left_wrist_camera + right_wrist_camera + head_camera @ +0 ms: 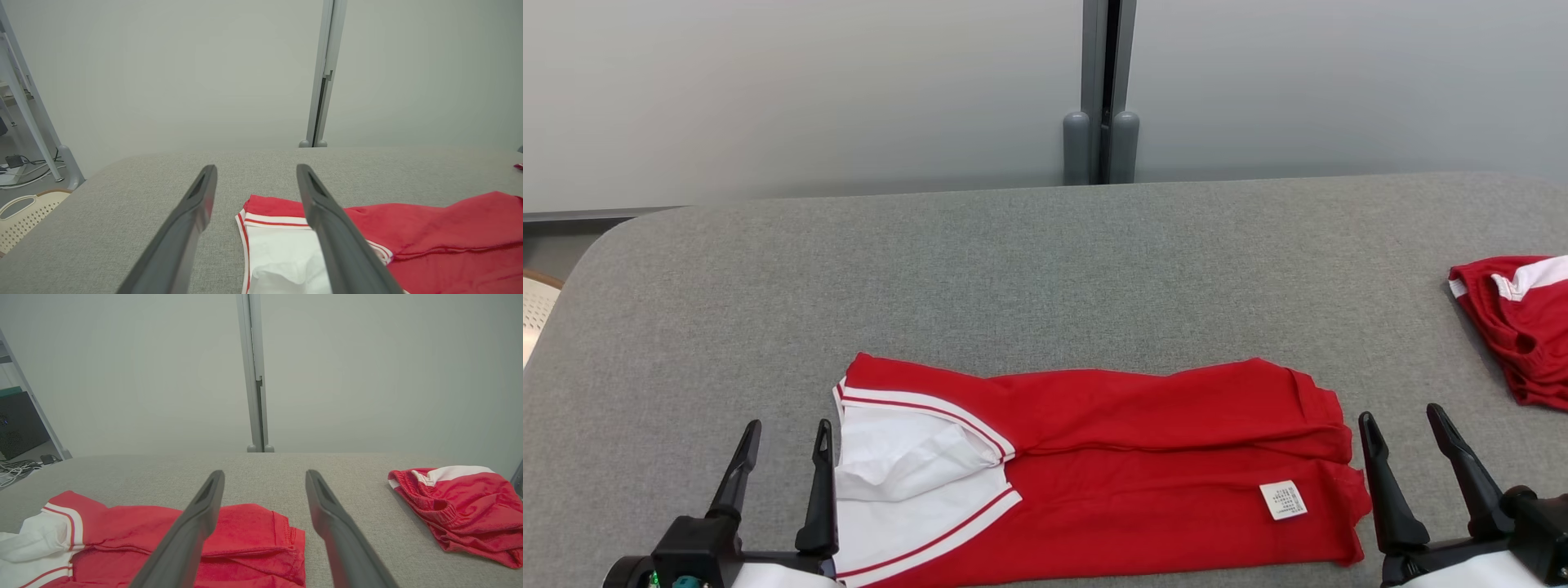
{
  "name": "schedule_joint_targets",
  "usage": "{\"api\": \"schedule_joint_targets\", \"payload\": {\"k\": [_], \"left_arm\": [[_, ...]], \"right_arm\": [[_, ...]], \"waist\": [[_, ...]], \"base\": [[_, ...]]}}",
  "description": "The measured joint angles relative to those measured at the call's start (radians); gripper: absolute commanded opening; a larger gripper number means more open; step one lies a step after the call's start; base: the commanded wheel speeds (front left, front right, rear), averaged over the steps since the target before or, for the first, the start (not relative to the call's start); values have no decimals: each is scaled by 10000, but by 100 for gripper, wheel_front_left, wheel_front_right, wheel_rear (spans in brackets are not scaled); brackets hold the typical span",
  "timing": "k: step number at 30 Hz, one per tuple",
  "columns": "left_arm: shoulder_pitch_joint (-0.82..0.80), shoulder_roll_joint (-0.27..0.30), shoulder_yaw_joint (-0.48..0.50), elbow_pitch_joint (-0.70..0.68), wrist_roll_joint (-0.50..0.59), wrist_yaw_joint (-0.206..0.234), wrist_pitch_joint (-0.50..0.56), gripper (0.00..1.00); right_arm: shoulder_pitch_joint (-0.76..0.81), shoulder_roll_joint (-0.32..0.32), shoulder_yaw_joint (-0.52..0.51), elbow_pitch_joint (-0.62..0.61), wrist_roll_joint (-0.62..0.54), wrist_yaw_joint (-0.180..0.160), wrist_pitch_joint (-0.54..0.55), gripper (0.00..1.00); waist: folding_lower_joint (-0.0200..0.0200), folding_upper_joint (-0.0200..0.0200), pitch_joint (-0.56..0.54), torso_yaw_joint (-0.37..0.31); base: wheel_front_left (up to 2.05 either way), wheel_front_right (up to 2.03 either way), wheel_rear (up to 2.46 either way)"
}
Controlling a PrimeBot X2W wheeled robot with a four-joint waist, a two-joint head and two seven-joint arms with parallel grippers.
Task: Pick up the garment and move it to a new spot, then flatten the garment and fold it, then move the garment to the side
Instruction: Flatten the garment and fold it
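A red garment (1143,465) with white trim and a white panel lies folded lengthwise near the front of the grey table (1045,269), a small white label on its right part. In the left wrist view the garment (441,241) spreads to the right, and in the right wrist view the garment (139,531) lies at the lower left. My left gripper (783,447) stands open just left of the garment's white end, holding nothing. My right gripper (1407,434) stands open just past the garment's right end, also with nothing in it.
A second red and white garment (1523,327) lies bunched at the table's right edge, also the bunched garment (461,510) in the right wrist view. A perforated cream basket (24,216) sits beyond the table's left edge. A grey partition wall with a post (1101,90) stands behind the table.
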Motion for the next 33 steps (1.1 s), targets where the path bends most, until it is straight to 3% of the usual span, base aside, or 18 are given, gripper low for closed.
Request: {"api": "schedule_joint_targets", "payload": {"k": [17,26,33], "left_arm": [[-382,-79,-188,-146,-75,56,44,100],[-1321,-318,-403,-90,31,-31,-178,100],[-1676,-408,-389,107,56,-121,-311,100]], "right_arm": [[-403,-54,-278,545,222,0,201,100],[-1750,-368,-631,2849,685,0,-127,100],[-2041,-155,-290,4989,1453,0,-159,100]], "waist": [[0,0,440,155],[0,0,1528,600],[0,0,1938,992]], "base": [[0,0,0],[0,0,0],[0,0,0]]}}
